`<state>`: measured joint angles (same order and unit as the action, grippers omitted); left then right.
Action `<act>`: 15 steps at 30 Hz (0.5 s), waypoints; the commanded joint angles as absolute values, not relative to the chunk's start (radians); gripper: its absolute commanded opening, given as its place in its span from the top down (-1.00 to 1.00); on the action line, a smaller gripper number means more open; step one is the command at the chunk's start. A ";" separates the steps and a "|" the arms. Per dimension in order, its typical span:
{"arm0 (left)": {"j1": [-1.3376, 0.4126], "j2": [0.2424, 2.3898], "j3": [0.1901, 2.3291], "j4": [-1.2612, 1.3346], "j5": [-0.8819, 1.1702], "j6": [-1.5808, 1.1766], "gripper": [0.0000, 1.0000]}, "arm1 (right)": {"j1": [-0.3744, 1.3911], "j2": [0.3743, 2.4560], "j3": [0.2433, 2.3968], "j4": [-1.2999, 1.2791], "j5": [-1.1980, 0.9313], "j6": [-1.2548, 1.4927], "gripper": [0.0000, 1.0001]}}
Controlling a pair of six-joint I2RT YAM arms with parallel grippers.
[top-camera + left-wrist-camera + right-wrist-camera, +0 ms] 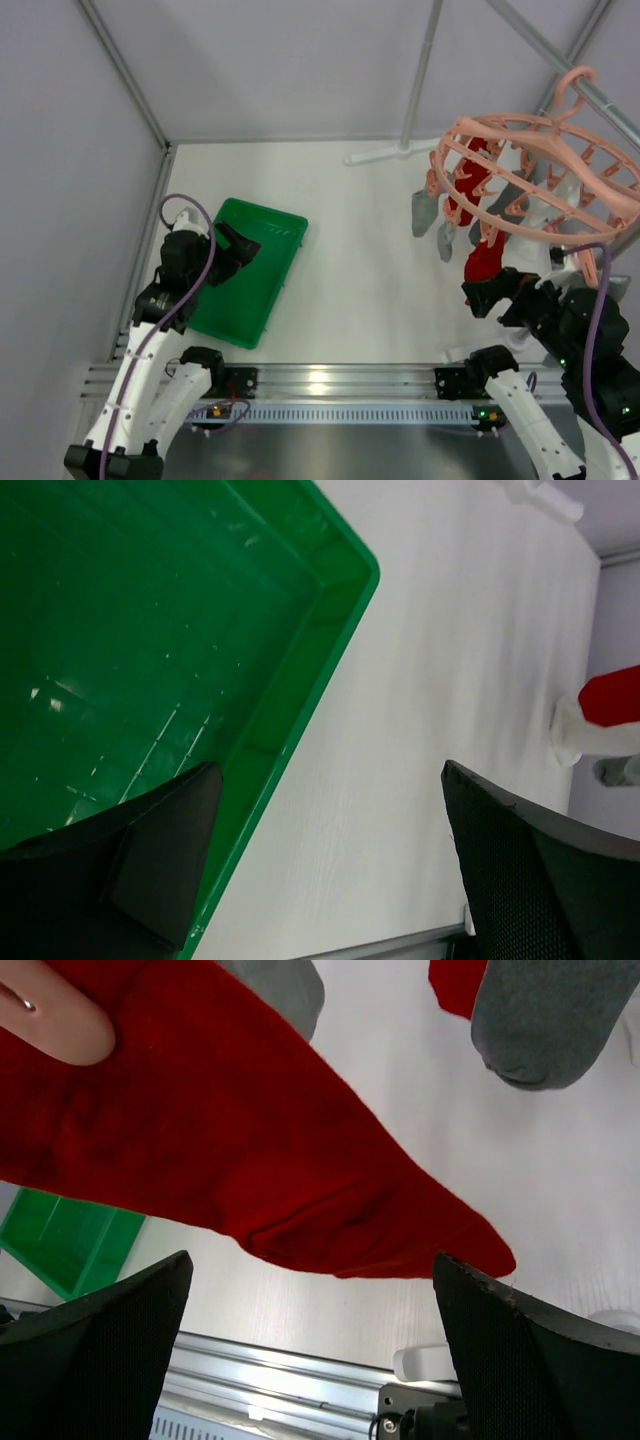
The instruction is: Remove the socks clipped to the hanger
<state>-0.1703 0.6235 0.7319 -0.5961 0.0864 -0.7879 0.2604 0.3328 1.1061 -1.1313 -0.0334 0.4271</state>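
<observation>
Where the hanger (520,228) hangs, top view: far right above the table (370,290), tilted, hook uppermost.
Socks, top view: you've got a red sock (484,262) dangling lowest at the ring's near side, grey socks (424,213) just left of it, and more red and grey clipped under the spokes.
Right arm, top view: your right gripper (492,296) sits just below that red sock's toe.
Left arm, top view: your left gripper (240,246) hovers over the far end of the green tray (262,290), well apart from the hanger.
Left wrist view: fingers (165,855) are spread wide with nothing between them, one over the green tray (150,630), the other over bare table (430,680).
Right wrist view, socks: the red sock (230,1150) fills the frame, hanging from a pink clip (55,1020) at top left, and a grey sock (545,1020) hangs at top right.
Right wrist view, grip: fingers (540,1360) are wide apart and nothing is pinched. The sock hangs across the gap ahead of them, and its toe looks just short of the right-hand finger, though depth is hard to judge here.
Right wrist view, background: the tray corner (60,1245) shows at lower left and the metal rail (270,1380) runs along the bottom.
</observation>
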 commanded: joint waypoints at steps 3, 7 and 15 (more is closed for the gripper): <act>-0.172 0.646 0.769 -0.592 0.193 -0.739 -0.90 | 0.273 0.379 1.063 -1.181 -0.028 0.425 -0.99; -0.172 0.643 0.773 -0.591 0.210 -0.721 -0.93 | 0.272 0.440 0.962 -1.141 -0.179 0.451 -0.99; -0.172 0.722 0.793 -0.512 0.408 -0.686 -0.90 | 0.272 0.486 0.856 -1.078 -0.293 0.477 -0.99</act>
